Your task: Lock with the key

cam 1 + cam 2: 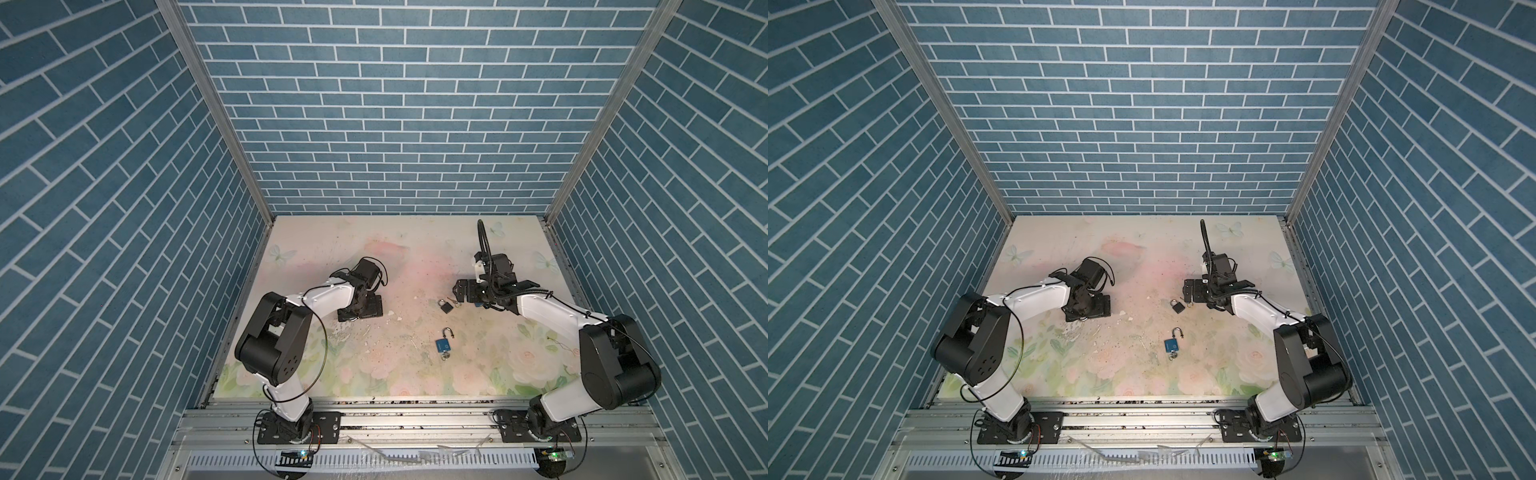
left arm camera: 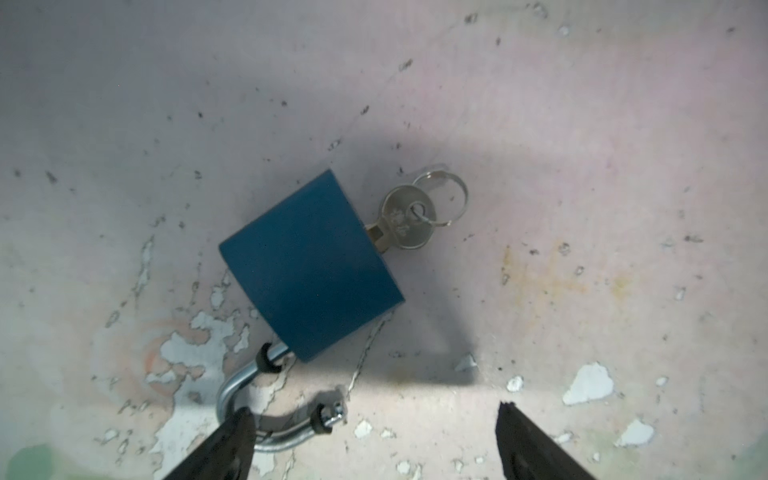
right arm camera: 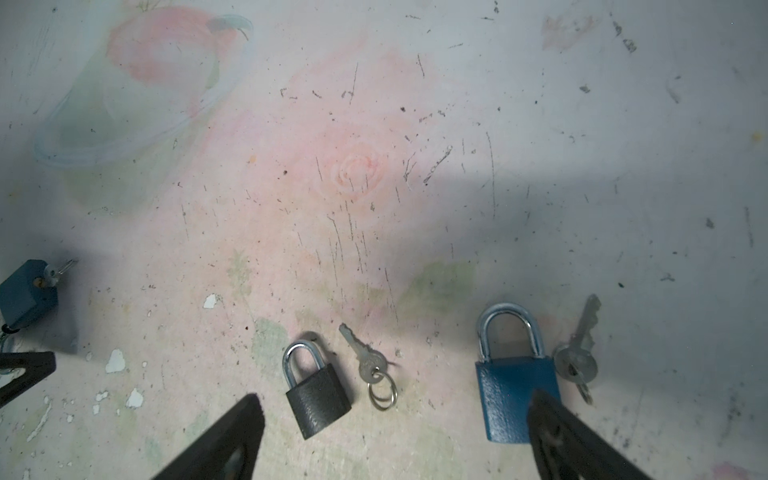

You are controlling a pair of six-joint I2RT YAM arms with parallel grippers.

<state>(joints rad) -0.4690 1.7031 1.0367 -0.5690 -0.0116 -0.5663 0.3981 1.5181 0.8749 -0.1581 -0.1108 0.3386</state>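
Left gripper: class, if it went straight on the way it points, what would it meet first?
Probably the open shackle of the blue padlock, just ahead of the left gripper; its height is unclear.

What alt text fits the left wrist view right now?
A blue padlock lies on the worn, chipped table with its shackle swung open and a ringed key in its keyhole. The left gripper is open, one fingertip overlapping the shackle in view.

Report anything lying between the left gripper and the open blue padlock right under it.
Nothing visible does. In the left wrist view the open left gripper is right at the blue padlock: one finger overlaps its open shackle.
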